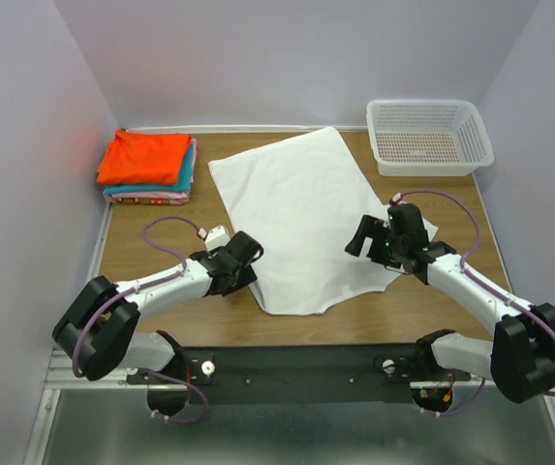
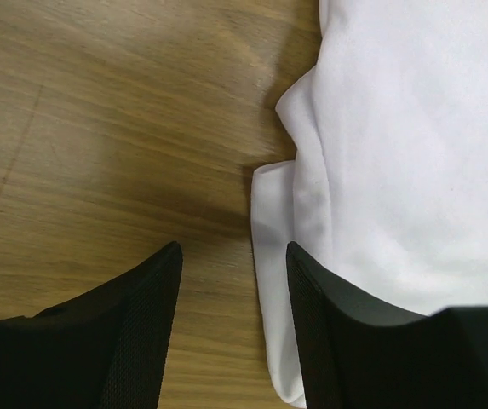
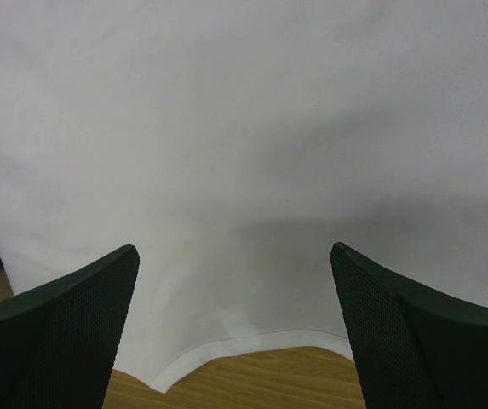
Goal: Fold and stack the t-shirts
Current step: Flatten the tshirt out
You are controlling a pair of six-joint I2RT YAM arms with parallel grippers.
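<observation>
Across the middle of the counter (image 1: 132, 300) lies the white shirt (image 1: 301, 213), spread flat and slanted, one end toward the back wall and the other toward the arms. It looks still at full width, a sleeve sticking out at the right, so I judge the folding not yet begun, with an end-over-end fold likely next.

At the far right sits the basket (image 1: 427, 167), apart from the cloth. At the far left is the stack (image 1: 146, 160) of folded shirts, orange-red on top with teal and pink beneath. That is probably where the white one will go.

Both arms reach in low from their bases, with wrists turned inward to flank the shirt's near end, which suits a two-sided pinch.

The left arm (image 1: 161, 286) brings the left claw (image 2: 232, 251) to the cloth's left edge. It is parted and empty, one finger over bare wood and the other over white cloth, with a doubled layer of the edge between them.

The right arm (image 1: 471, 286) holds the right claw (image 3: 232, 249) over the near right edge. Its fingers are spread wide and grip nothing, and the hem shows in the gap. I cannot tell whether the left claw touches the cloth; the right one does not.
</observation>
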